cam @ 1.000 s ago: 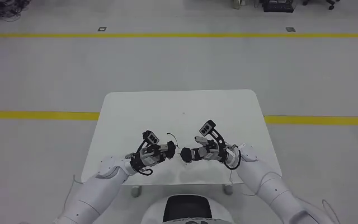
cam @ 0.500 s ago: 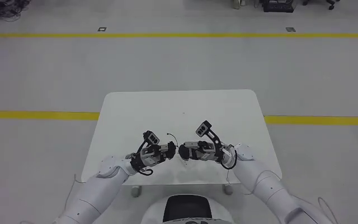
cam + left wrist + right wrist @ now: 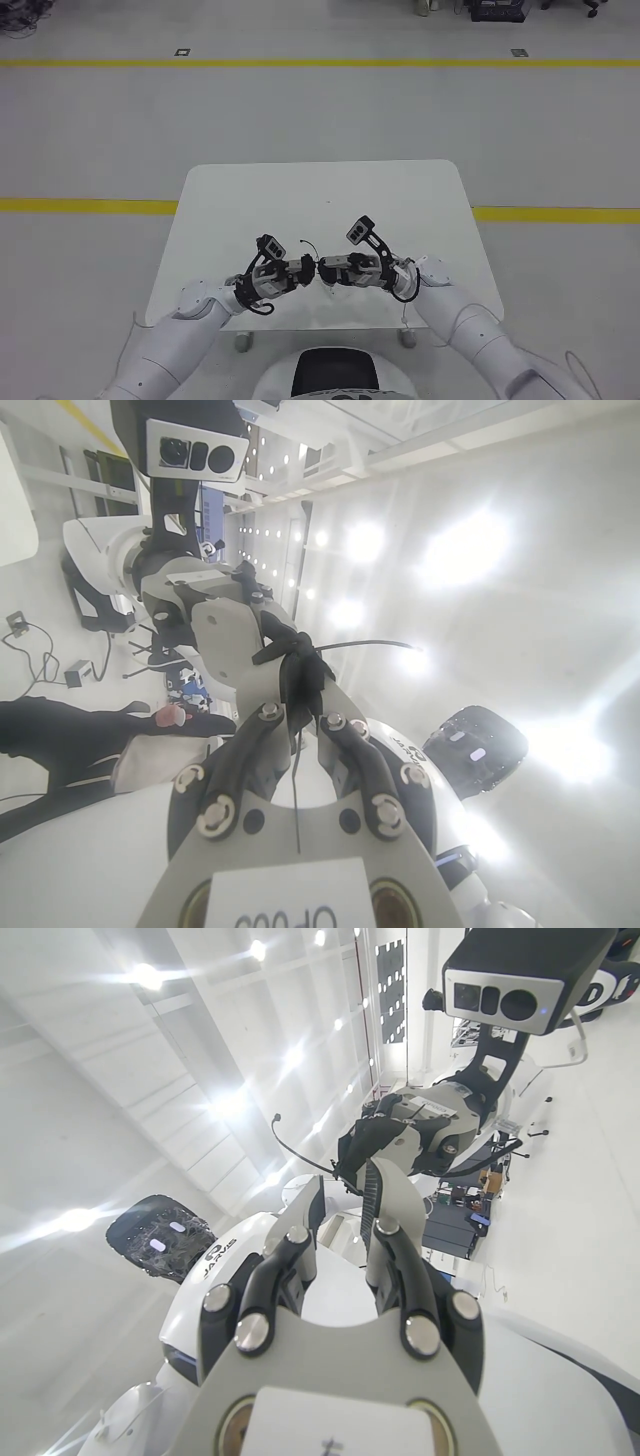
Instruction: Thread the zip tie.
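Observation:
My left gripper (image 3: pixel 302 680) is shut on a thin black zip tie (image 3: pixel 370 643). One end of the strap runs back between its fingers, and the other curves out free to the side. In the top view both grippers meet tip to tip above the front middle of the table, the left gripper (image 3: pixel 300 270) beside the right gripper (image 3: pixel 324 270), with the zip tie (image 3: pixel 303 243) curling up behind them. My right gripper (image 3: pixel 345 1188) is nearly shut and still closing. Its fingers (image 3: pixel 385 1198) stand on either side of the zip tie (image 3: pixel 300 1155), just in front of the left gripper's tips.
Below the arms lies the white table (image 3: pixel 400 190), its front edge close under both wrists. A yellow line (image 3: pixel 90 205) crosses the grey floor on both sides of the table.
The right gripper has moved left toward the left gripper, closing the gap until its fingertips reach the held zip tie. The left arm has hardly moved.

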`<state>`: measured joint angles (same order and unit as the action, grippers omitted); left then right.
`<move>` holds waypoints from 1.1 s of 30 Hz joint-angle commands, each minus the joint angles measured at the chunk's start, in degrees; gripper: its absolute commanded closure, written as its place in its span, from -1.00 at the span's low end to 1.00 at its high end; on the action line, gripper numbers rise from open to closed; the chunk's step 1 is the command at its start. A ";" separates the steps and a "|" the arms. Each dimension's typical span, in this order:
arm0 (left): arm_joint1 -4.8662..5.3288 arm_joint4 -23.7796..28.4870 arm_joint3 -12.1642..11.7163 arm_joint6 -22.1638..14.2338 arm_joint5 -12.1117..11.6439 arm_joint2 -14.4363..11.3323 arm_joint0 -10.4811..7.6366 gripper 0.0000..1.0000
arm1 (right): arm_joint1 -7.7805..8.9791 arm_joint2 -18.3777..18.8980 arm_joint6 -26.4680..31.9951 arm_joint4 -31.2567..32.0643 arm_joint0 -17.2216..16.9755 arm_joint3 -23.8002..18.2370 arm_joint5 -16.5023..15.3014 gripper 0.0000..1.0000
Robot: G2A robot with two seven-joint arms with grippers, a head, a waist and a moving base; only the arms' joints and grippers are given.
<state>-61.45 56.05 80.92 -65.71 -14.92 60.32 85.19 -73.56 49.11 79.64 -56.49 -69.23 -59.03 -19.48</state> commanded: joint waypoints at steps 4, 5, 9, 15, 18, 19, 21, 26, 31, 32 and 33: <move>0.00 -0.31 0.14 0.16 0.06 -0.08 0.04 1.00 | -0.11 0.21 0.00 0.24 -0.13 0.10 0.00 0.76; 0.00 -0.34 0.17 0.18 0.06 -0.09 0.04 1.00 | -0.13 0.25 0.00 0.27 -0.14 0.11 0.00 0.78; 0.02 -0.51 0.30 0.19 -0.03 -0.10 0.13 1.00 | -0.23 0.49 0.00 0.43 -0.23 0.11 0.00 0.78; 0.08 -0.75 0.53 0.17 -0.14 0.01 0.32 1.00 | -0.40 0.53 0.00 0.63 -0.18 0.29 0.00 0.78; 0.11 -0.86 0.65 0.14 -0.15 0.08 0.40 1.00 | -0.49 0.57 0.00 0.65 -0.17 0.39 0.00 0.78; 0.12 -0.90 0.67 0.14 -0.14 0.09 0.41 1.00 | -0.52 0.58 0.00 0.67 -0.17 0.42 0.00 0.78; 0.14 -0.96 0.72 0.13 -0.13 0.11 0.45 1.00 | -0.58 0.60 0.00 0.72 -0.16 0.49 0.00 0.78; 0.17 -1.06 0.79 0.11 -0.16 0.14 0.54 1.00 | -0.69 0.69 0.00 0.88 -0.17 0.63 0.00 0.82; 0.20 -1.20 0.85 0.17 -0.20 0.18 0.61 1.00 | -0.76 0.75 0.00 1.11 -0.18 0.66 0.00 0.84; 0.21 -1.22 0.87 0.17 -0.20 0.18 0.62 1.00 | -0.77 0.77 0.00 1.15 -0.20 0.65 0.00 0.86; 0.22 -1.24 0.89 0.17 -0.20 0.19 0.64 1.00 | -0.79 0.79 0.00 1.20 -0.21 0.65 0.00 0.88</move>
<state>-61.24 54.83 81.80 -65.54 -15.12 60.50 85.82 -74.34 49.88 79.64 -55.33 -69.43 -58.38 -19.48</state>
